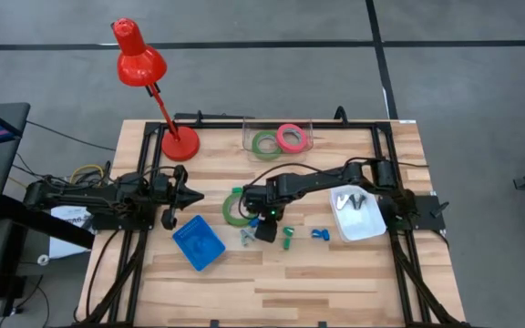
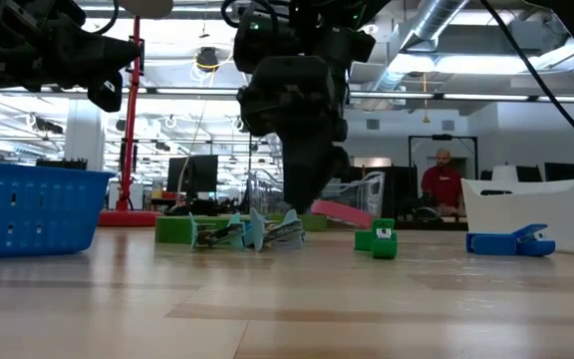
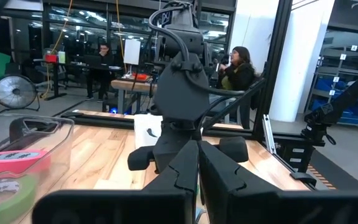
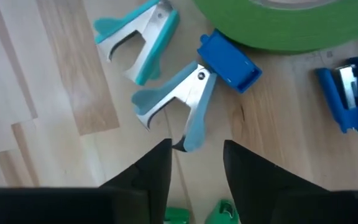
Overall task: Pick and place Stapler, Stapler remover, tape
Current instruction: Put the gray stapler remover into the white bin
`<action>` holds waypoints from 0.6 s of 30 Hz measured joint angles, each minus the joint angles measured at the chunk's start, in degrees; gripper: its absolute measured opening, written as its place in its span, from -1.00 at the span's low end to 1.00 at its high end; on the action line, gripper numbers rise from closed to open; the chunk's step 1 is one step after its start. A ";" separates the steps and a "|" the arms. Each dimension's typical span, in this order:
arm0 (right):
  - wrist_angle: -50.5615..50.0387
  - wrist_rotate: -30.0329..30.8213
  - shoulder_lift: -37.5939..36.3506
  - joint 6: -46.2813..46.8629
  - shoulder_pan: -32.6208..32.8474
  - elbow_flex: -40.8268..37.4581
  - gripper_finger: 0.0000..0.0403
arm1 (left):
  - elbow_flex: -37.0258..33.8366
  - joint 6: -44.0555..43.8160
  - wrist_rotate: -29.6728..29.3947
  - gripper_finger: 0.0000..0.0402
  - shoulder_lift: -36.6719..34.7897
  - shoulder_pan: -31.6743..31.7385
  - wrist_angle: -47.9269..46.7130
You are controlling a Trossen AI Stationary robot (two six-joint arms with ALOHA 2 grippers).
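While the right gripper [image 4: 194, 163] hangs low over the table with its fingers [image 4: 151, 171] parted and holding nothing, a light-blue staple remover [image 4: 176, 104] lies just ahead of their tips, a second one [image 4: 140, 32] beyond it. Past those sit a small blue block [image 4: 227, 62] and a green tape ring [image 4: 291, 23]. The left gripper [image 1: 186, 195] waits well apart, its fingers closed together and empty.
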 joint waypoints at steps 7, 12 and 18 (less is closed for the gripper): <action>1.11 -0.05 0.00 0.00 -0.02 0.02 -0.48 | 0.00 0.01 0.00 -0.96 0.00 0.00 0.08; 1.29 1.29 0.00 0.09 0.34 0.02 -0.53 | 0.00 0.02 0.02 -0.96 0.00 0.00 0.29; 1.33 2.25 0.00 0.61 0.44 0.02 -0.34 | 0.00 0.02 0.01 -0.96 0.00 0.00 0.42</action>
